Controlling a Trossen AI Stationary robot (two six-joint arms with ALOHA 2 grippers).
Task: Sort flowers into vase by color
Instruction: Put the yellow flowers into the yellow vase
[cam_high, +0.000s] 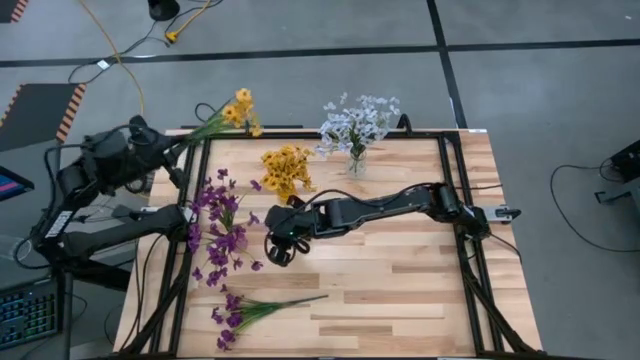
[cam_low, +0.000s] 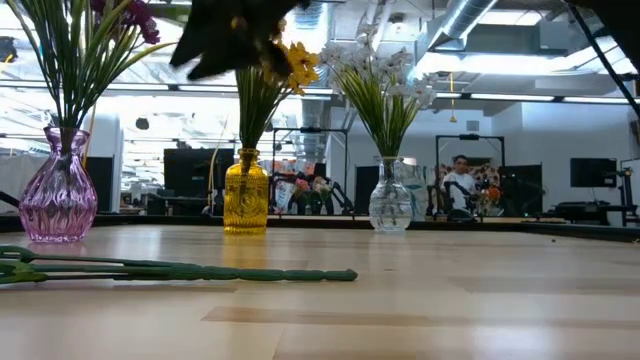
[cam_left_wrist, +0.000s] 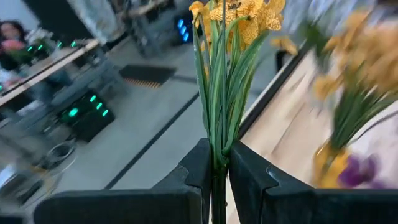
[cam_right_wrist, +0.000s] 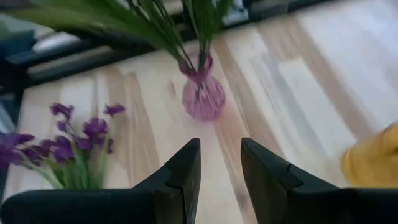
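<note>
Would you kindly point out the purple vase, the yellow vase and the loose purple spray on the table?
purple vase (cam_low: 58, 195), low view, its ribbed belly.
yellow vase (cam_low: 246, 198), low view, its body.
loose purple spray (cam_high: 262, 307), high view, its green stems.

Three vases (cam_low: 246, 192), perhaps five sprays (cam_high: 262, 305).

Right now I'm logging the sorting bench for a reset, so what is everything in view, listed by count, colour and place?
Purple glass vase: one, holding purple flowers, left side of table.
Yellow glass vase: one, holding yellow flowers, far middle.
Clear glass vase: one, holding white flowers, far edge.
Loose purple flower spray: one, lying flat near the front edge.
Yellow flower spray: one, pinched by its green stems, over the far left corner.
Wooden table: one, pale planks, black frame.
Person: one, seated in the room behind.
Left claw: shut on the yellow spray.
Right claw: open, empty, mid-table.
</note>
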